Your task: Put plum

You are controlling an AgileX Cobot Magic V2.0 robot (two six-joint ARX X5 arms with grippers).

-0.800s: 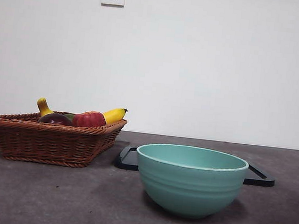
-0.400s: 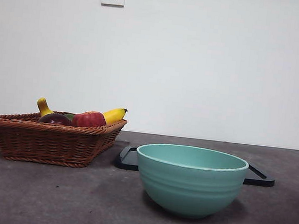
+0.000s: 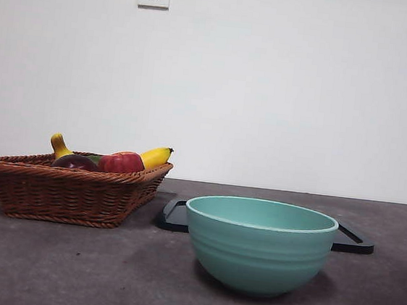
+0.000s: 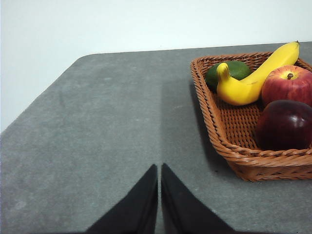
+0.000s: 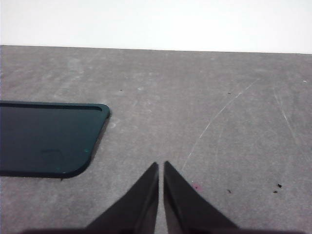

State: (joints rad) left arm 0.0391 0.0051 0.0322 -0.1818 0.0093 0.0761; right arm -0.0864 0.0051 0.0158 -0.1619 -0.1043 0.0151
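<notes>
While the wicker basket (image 4: 229, 146) holds it beside the apple (image 4: 287, 84), the plum (image 4: 285, 124) looks smooth, rigid and slippery; pinch across its widest girth. Left gripper (image 4: 159, 168) and right gripper (image 5: 161, 165) wait, jaws pressed together.

Glossy plum (image 4: 284, 124), woven wicker basket (image 4: 229, 146) (rough)
</notes>
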